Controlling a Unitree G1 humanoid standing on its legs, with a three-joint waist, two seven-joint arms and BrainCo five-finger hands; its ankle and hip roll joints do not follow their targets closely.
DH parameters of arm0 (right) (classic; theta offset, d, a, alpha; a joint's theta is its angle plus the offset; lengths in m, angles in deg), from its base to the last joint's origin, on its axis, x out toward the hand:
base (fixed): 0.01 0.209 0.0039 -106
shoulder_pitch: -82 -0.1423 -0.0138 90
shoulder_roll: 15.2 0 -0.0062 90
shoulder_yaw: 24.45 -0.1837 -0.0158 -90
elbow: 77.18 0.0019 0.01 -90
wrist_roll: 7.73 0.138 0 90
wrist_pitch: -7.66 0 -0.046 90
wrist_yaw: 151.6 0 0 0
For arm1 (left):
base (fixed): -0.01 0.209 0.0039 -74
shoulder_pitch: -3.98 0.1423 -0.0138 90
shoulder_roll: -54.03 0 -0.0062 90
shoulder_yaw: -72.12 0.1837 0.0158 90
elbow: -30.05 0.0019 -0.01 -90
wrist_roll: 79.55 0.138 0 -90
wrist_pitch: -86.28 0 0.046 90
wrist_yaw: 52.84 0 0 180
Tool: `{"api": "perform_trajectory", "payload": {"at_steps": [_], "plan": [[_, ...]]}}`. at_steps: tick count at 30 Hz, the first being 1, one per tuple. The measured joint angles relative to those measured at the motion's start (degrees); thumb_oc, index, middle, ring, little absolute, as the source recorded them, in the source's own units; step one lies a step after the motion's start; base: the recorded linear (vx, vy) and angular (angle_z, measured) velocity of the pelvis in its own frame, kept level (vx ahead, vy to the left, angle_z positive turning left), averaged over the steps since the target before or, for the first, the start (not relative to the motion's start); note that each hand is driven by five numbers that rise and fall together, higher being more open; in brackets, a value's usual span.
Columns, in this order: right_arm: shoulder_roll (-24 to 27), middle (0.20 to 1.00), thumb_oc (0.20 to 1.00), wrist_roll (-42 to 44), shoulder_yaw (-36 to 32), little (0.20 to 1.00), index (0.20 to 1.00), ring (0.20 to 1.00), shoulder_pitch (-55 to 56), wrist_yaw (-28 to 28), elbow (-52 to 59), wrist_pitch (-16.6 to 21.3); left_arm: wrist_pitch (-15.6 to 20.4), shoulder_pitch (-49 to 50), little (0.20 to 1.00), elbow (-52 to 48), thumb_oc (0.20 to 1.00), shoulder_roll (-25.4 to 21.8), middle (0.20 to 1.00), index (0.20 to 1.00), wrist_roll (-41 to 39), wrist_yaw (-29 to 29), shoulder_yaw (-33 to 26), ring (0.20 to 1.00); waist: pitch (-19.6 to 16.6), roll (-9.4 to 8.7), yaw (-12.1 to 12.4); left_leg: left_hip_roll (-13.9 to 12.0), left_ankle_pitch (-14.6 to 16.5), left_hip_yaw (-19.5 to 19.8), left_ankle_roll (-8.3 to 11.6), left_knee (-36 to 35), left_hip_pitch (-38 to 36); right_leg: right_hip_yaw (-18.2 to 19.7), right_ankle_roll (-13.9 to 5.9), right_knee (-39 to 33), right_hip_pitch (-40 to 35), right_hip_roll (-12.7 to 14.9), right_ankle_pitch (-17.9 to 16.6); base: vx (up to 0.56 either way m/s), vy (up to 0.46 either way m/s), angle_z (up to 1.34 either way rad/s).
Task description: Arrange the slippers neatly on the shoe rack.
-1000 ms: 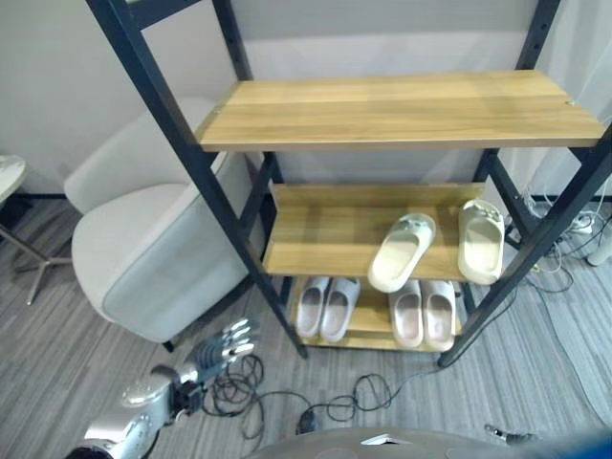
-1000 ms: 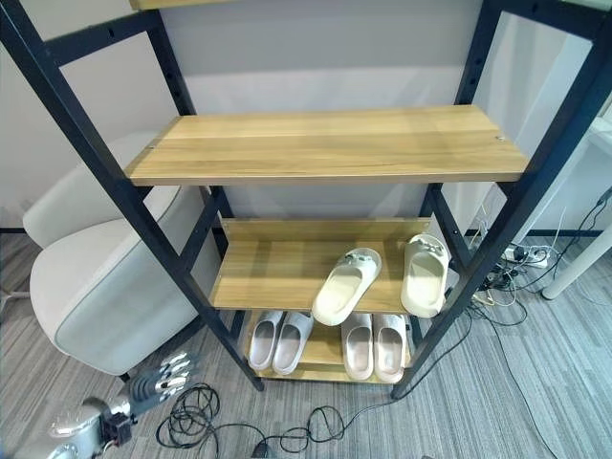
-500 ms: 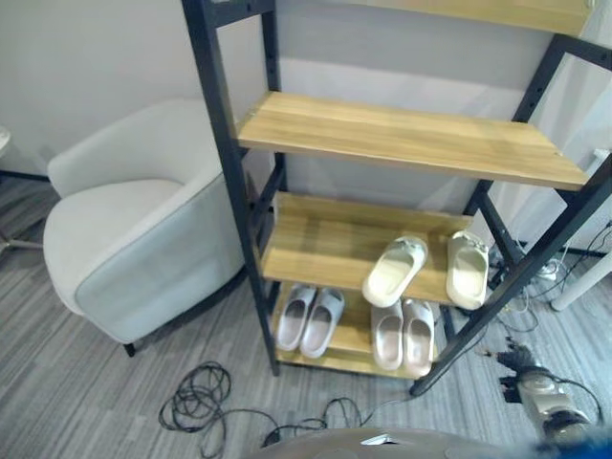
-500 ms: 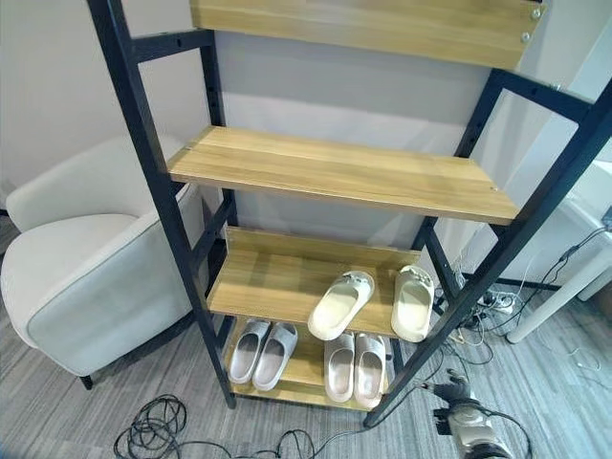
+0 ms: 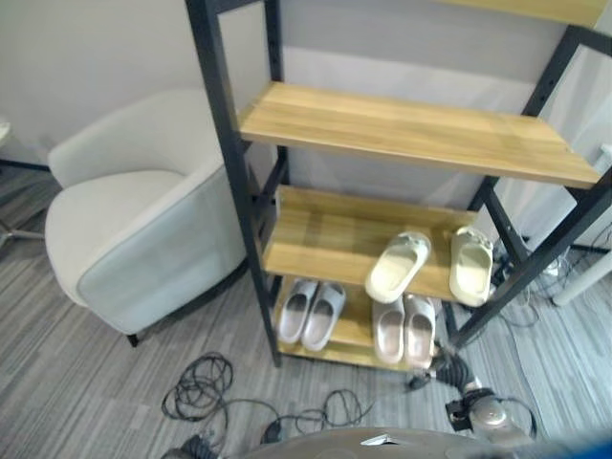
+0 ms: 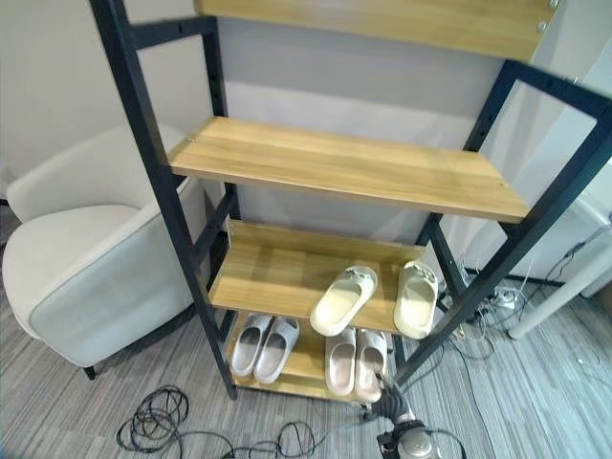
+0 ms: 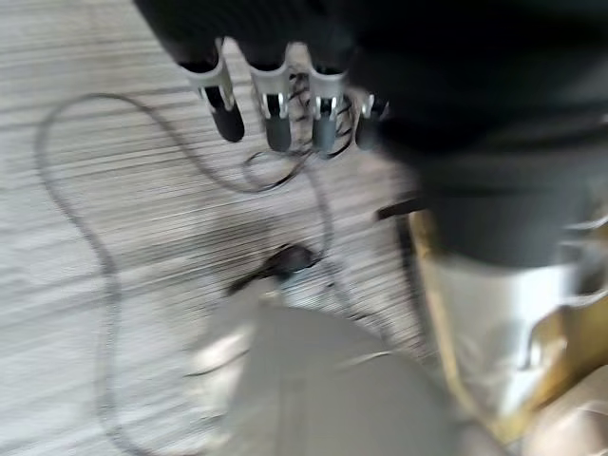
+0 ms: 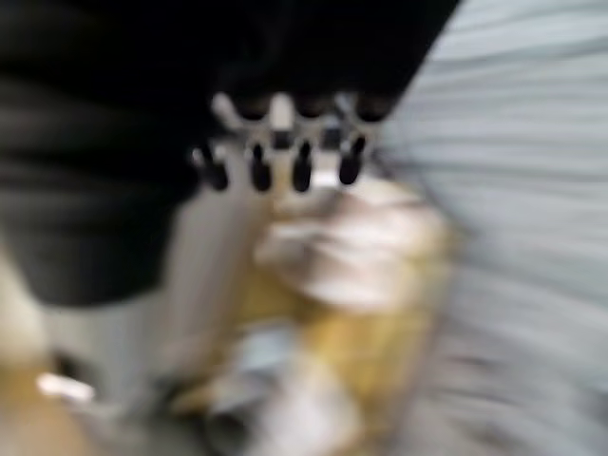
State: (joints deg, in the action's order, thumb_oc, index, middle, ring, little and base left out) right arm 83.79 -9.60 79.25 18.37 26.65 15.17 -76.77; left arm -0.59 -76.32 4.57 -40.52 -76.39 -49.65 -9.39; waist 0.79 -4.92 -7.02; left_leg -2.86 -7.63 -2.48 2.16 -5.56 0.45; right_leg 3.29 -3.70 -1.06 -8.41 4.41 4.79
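Slippers: two cream ones sit on the middle shelf (image 5: 316,239), right of frame centre; the left slipper (image 5: 399,266) lies skewed, heel over the front edge, the right slipper (image 5: 471,266) straight and just beside the rack's post (image 5: 535,253). Two pale pairs (image 5: 311,312) (image 5: 405,330) fill the bottom shelf. Since half a second ago I see my right hand (image 6: 390,406) has come in from lower right to low centre, at the rack's foot below the right pair. Its fingers (image 8: 275,161) hang straight and apart, holding nothing; so do the left hand's (image 7: 271,100). The middle shelf's left half is bare wood. An armchair (image 5: 134,239) crowds the rack's left side.
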Motion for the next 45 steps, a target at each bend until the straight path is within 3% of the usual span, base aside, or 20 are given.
{"api": "perform_trajectory", "payload": {"at_steps": [2, 5, 14, 20, 25, 33, 45], "plan": [[4.52, 1.0, 1.0, -3.11, -0.3, 1.0, 1.0, 1.0, 1.27, 1.83, -0.3, 0.52, 0.19, 0.37, 1.0, 2.08, 1.0, -0.74, 1.0, 1.0, 0.41, -0.71, -0.28, 1.0, -0.17, -1.29, -1.53, -0.38, 0.02, -0.45, 0.04, 0.0, -0.38, 0.62, 0.33, -0.1, -0.01, -0.32, 0.22, 0.0, 0.029, -0.19], [8.98, 1.0, 1.0, -6.45, -0.39, 1.0, 1.0, 1.0, 0.55, 3.33, -2.25, 0.37, 0.99, -0.96, 1.0, 4.43, 1.0, -0.27, 1.0, 1.0, 0.46, -1.16, -0.75, 1.0, -0.3, -2.04, -0.79, -1.05, -0.05, -1.66, 0.15, 0.01, 0.63, -1.26, 0.71, -0.35, 1.75, 0.19, 0.88, 0.0, 0.033, -0.28], [8.9, 1.0, 1.0, -7.43, -0.04, 1.0, 1.0, 1.0, -4.62, 3.29, -5.67, 1.05, 1.16, -0.6, 1.0, 4.14, 1.0, 0.13, 1.0, 1.0, 0.84, -1.31, -0.61, 1.0, -0.85, -1.13, 1.4, -0.68, -0.07, -1.07, 0.15, 0.04, 1.56, -4.13, 0.3, -2.06, 1.73, 1.18, 0.1, 0.02, 0.013, 0.0], [8.91, 1.0, 1.0, -8.8, -0.69, 1.0, 1.0, 1.0, -15.07, -1.74, -12.76, 0.15, 1.06, 2.66, 1.0, -1.56, 1.0, -0.62, 1.0, 1.0, 1.06, -3.2, -0.02, 1.0, -0.33, -2.2, 2.78, -0.07, -0.11, 0.07, 0.1, 0.42, 1.78, -5.3, -1.23, -3.01, 0.99, 1.57, -1.69, 0.02, -0.009, 0.08], [8.75, 1.0, 1.0, -9.09, -1.49, 1.0, 1.0, 1.0, -22.52, -5.37, -14.72, -0.17, 1.12, 2.79, 1.0, -5.08, 1.0, -1.74, 1.0, 1.0, 1.07, -3.1, 0.2, 1.0, 1.34, -3.66, 4.42, 0.0, -0.05, 0.53, 0.08, 0.44, 2.45, -5.82, -1.25, -3.17, 1.2, 1.51, -2.15, 0.01, 0.002, 0.06], [7.07, 1.0, 1.0, -8.89, -0.5, 1.0, 1.0, 1.0, -33.62, -7.88, -26.96, -0.83, 1.37, 2.91, 1.0, -6.99, 1.0, -3.54, 1.0, 1.0, 0.96, -2.08, 0.56, 1.0, 3.26, -5.26, 7.64, 0.93, 0.03, 1.95, -0.06, 0.75, 4.3, -7.16, -1.34, -4.02, 1.6, 1.79, -2.28, 0.02, 0.008, 0.1], [6.92, 1.0, 1.0, -9.43, 7.68, 1.0, 1.0, 1.0, -52.37, -10.95, -45.25, -1.83, 1.99, 1.47, 1.0, -7.07, 1.0, -3.82, 1.0, 1.0, 1.93, -1.82, 3.3, 1.0, 6.97, -3.79, 11.06, 1.33, 0.08, 4.63, -0.13, 3.9, 10.36, -9.2, -1.26, -4.01, 4.58, 1.25, -2.96, -0.05, 0.001, 0.1]]}}
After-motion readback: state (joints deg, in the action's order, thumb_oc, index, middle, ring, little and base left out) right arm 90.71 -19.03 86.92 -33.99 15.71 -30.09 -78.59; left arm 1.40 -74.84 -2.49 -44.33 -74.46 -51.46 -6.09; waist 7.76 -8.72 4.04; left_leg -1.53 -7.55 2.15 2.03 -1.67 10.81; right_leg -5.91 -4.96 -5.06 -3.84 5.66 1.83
